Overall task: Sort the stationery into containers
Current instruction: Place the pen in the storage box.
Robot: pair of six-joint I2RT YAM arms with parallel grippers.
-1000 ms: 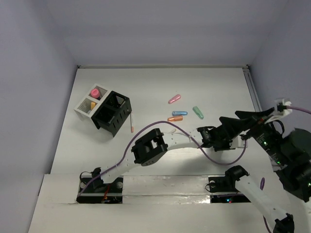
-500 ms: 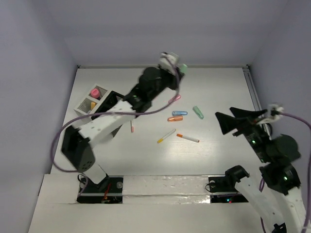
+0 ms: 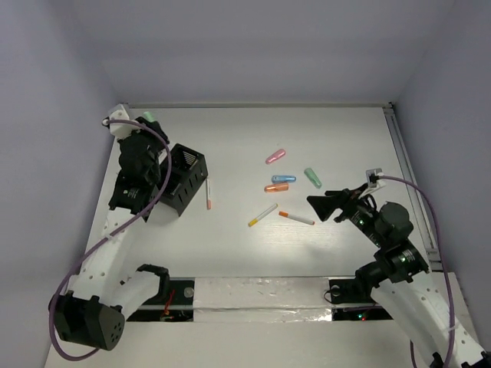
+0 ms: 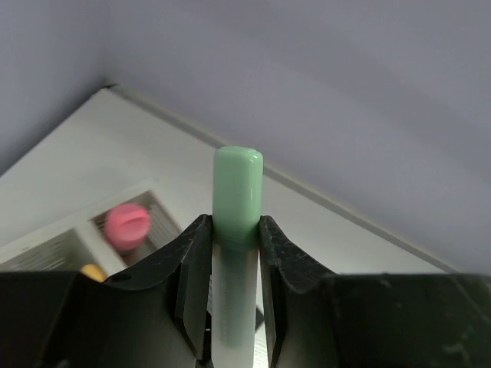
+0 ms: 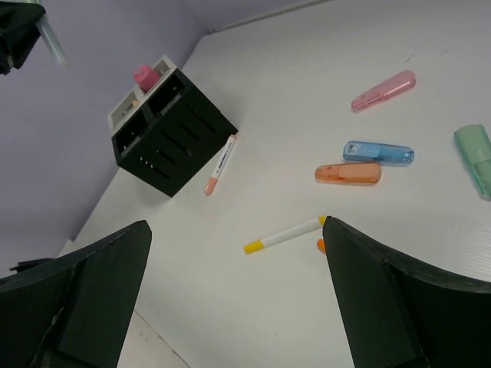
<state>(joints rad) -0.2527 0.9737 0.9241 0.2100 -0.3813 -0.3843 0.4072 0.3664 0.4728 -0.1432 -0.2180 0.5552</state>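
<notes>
Your left gripper [image 4: 234,230] is clamped on one green marker [image 4: 237,184], whose rounded cap sticks out past the fingertips. In the top view it is raised at about 10 o'clock on the table [image 3: 230,245], over the two containers. The black box [image 3: 186,178] stands there with the white box [image 4: 84,230] against its far-left side. In the white box, one boxed pink marker [image 4: 126,222] stands in one cell, and one yellow tip [image 4: 93,271] shows in the cell beside it.

Your right gripper [image 3: 321,204] sits at about 4 o'clock with its jaws spread wide and nothing between them.

Seven items lie loose on the table. There are four short markers in a cluster towards 1 o'clock:
- one loose pink marker [image 3: 275,156], farthest out
- one blue marker [image 3: 284,179], with one orange marker [image 3: 276,187] just beside it
- one teal marker [image 3: 312,177], at their 3 o'clock side

There are also three thin white pens:
- one yellow-ended pen [image 3: 262,215] and one orange-ended pen [image 3: 296,218], near the centre just ahead of the right gripper
- one box-side pen [image 3: 208,195], lying just beside the black box at its 3 o'clock side
</notes>
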